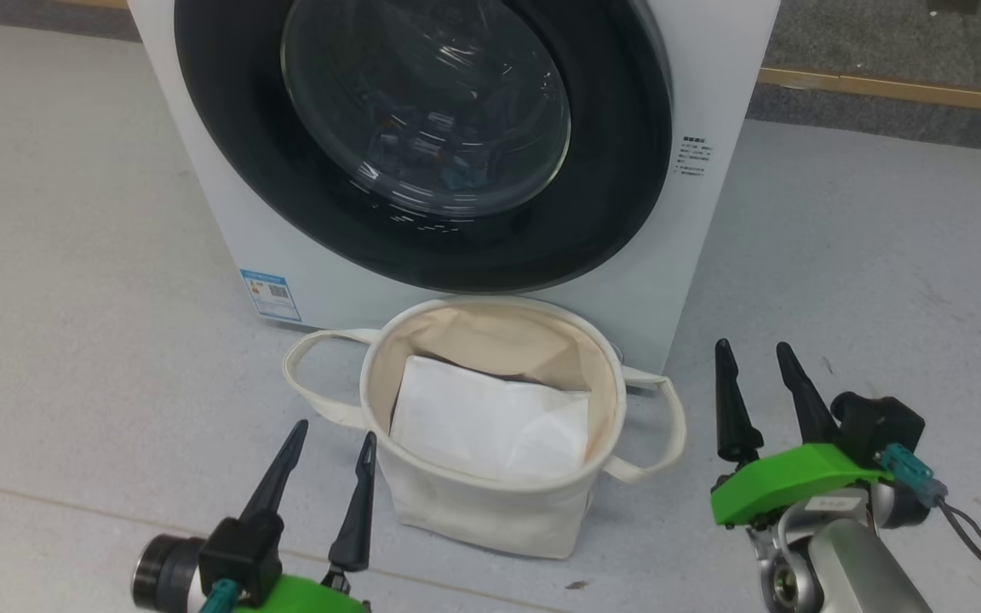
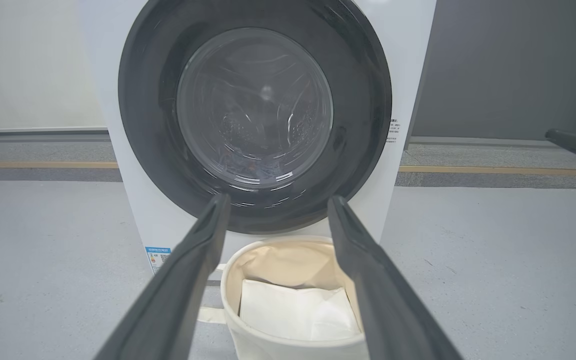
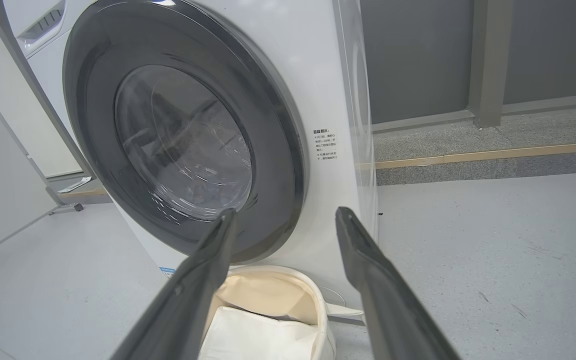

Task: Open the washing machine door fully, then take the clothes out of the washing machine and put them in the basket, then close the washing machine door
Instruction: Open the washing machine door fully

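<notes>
Washing machine (image 1: 712, 77): we see a white front-loader standing on a grey floor (image 1: 73, 340); a small blue label (image 1: 270, 295) sits at its lower corner
Washing machine door (image 1: 422, 238): round, with a wide glossy black ring around a bulging glass bowl; it lies shut, flush against the machine's front
Clothes (image 1: 454, 174): dim bluish shapes behind the glass; too murky for us to tell more
Basket (image 1: 490, 511): a cream canvas bag with two looped handles, on the floor touching or just beside the machine's front, under the door; a folded white sheet (image 1: 490, 421) lies inside
Left gripper (image 1: 335, 430): fingers spread wide, holding nothing; it hovers just beside the basket's left wall
Right gripper (image 1: 753, 345): fingers also spread, empty; near the basket's right handle, on the far side from the left one
Door relative to grippers: above and beyond both, well apart from either; nothing touches it
How the door should handle: we judge it rigid, fairly heavy, swinging on a hinge; the glossy ring looks slippery, the glass bowl breakable
Where to take hold: at the ring's outer edge, opposite the hinge; we cannot tell which side that is, nor see a handle recess
</notes>
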`<state>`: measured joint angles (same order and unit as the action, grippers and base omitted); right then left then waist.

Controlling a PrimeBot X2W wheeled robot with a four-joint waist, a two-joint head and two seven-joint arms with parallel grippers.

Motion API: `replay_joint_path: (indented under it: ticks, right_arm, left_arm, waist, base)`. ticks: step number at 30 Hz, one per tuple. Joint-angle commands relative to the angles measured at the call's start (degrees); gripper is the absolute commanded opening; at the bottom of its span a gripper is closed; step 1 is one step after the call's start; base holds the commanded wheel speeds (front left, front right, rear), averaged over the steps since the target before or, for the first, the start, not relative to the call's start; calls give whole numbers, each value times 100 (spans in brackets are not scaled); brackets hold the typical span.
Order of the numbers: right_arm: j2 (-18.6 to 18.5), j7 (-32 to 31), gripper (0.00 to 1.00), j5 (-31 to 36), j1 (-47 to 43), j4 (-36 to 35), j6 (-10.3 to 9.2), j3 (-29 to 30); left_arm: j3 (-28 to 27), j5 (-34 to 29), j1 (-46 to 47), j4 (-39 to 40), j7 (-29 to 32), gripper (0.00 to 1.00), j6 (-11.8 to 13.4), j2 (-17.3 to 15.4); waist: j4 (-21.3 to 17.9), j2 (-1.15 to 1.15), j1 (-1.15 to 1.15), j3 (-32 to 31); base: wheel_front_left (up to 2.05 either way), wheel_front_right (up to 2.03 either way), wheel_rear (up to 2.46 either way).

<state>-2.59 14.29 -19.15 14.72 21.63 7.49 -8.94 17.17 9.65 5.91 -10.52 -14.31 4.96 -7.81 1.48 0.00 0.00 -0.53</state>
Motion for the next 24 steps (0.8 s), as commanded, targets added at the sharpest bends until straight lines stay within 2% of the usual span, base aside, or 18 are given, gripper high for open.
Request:
replay_joint_path:
  ticks: [1,11,12,13,14,20,24]
  right_arm:
    - [-29,71,100,57,149,-219,0,-155]
    - [-29,71,100,135,195,-266,0,-175]
    - [-29,71,75,136,213,-273,0,-180]
    - [-29,71,8,128,235,-300,0,-186]
    - [-29,71,0,92,255,-330,0,-187]
    - [-29,71,0,-818,418,-309,0,12]
    - [-29,71,0,-2069,684,-146,0,221]
  left_arm:
    - [-241,-51,149,176,-69,100,-5,-1]
    - [-275,-133,205,177,-69,100,-36,42]
    - [-279,-142,218,179,-69,100,-38,45]
    - [-283,-154,232,181,-69,100,-39,45]
    - [-286,-168,248,182,-69,100,-40,45]
    - [-246,-361,368,174,-69,100,13,25]
    - [-233,-392,454,176,-69,100,-4,44]
  waist:
    - [3,0,0,21]
    - [22,0,0,208]
    - [23,0,0,233]
    - [21,0,0,269]
    - [19,0,0,305]
    - [31,0,0,549]
    - [48,0,0,780]
  base:
    - [0,0,0]
    - [0,0,0]
    - [0,0,0]
    - [0,0,0]
    - [0,0,0]
    - [0,0,0]
    - [0,0,0]
